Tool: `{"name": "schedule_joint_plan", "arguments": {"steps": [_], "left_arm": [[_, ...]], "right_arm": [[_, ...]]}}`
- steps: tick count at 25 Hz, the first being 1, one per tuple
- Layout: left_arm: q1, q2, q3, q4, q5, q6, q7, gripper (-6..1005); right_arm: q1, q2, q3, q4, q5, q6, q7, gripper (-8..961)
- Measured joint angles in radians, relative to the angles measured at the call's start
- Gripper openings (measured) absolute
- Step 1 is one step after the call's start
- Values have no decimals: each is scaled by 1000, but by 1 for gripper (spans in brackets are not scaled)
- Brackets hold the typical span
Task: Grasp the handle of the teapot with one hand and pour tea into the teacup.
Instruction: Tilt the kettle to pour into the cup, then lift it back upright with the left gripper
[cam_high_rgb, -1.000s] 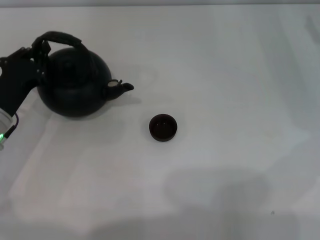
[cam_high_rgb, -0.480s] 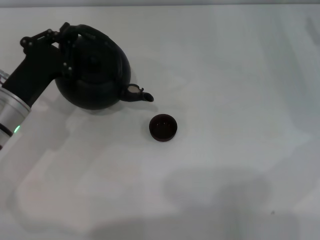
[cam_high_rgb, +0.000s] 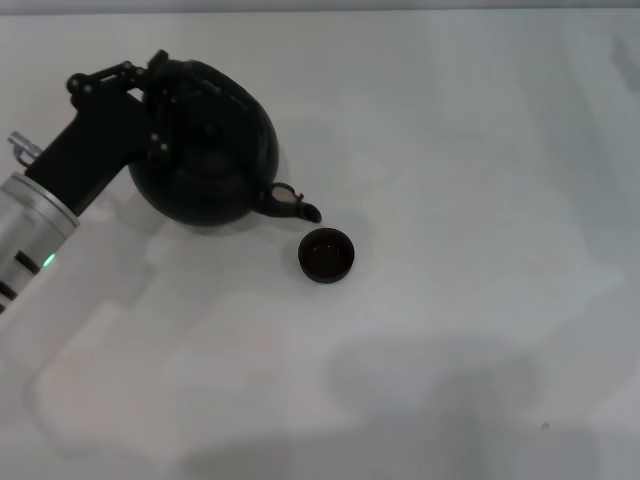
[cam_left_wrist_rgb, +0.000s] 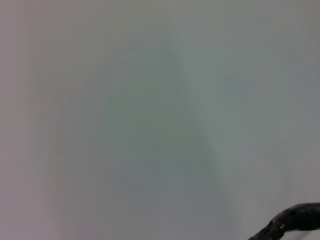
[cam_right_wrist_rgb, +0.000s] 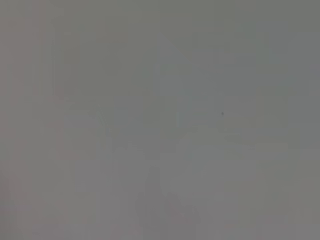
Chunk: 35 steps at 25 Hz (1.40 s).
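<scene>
Left pincer (cam_high_rgb: 160, 100) at the far left of the bench (cam_high_rgb: 450, 150), pinching the handle (cam_high_rgb: 185, 75) of the teapot (cam_high_rgb: 205, 150). Teapot held over the bench, tipped, spout (cam_high_rgb: 295, 205) pointing down toward the teacup (cam_high_rgb: 326, 254) and ending just beside its rim, apart from it. Teacup upright on the bench. A stretch of dark handle (cam_left_wrist_rgb: 292, 222) at the edge of the left wrist view. Right pincer out of sight.
</scene>
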Motion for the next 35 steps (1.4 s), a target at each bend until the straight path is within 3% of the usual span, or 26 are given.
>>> {"name": "schedule_joint_plan", "arguments": {"steps": [35], "left_arm": [[-31,1,0,-2,68,-5,150,102]], "right_arm": [[1,-1,0,13,3,-4,-2,845]]}}
